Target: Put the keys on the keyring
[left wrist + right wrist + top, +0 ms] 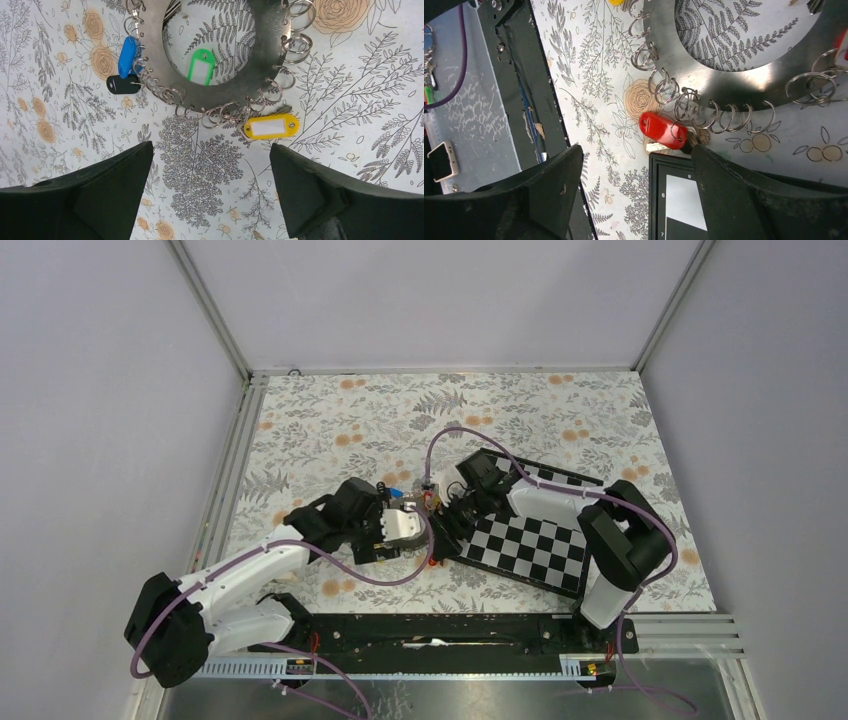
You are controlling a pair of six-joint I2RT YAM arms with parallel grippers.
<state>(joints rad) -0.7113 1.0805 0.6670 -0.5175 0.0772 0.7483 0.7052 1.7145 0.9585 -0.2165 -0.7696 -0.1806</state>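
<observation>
The keyring (225,96) is a wide dark grey metal ring lying flat on the flowered cloth, with several small split rings along its rim. In the left wrist view a blue tag (126,56) and a black tag (122,84) hang at its left edge. A green tag (201,66) lies inside its hole and a yellow tag (270,125) at its lower rim. My left gripper (211,145) is open and empty, just short of the ring. In the right wrist view the ring (734,85) carries a red tag (663,130) with a small key. My right gripper (638,147) is open, close beside it. From above, both grippers (410,525) (448,508) hide most of the ring.
A chessboard (530,535) lies on the cloth at the right, its corner (674,200) right under my right gripper. A black rail (450,630) runs along the near edge. Purple cables loop over both arms.
</observation>
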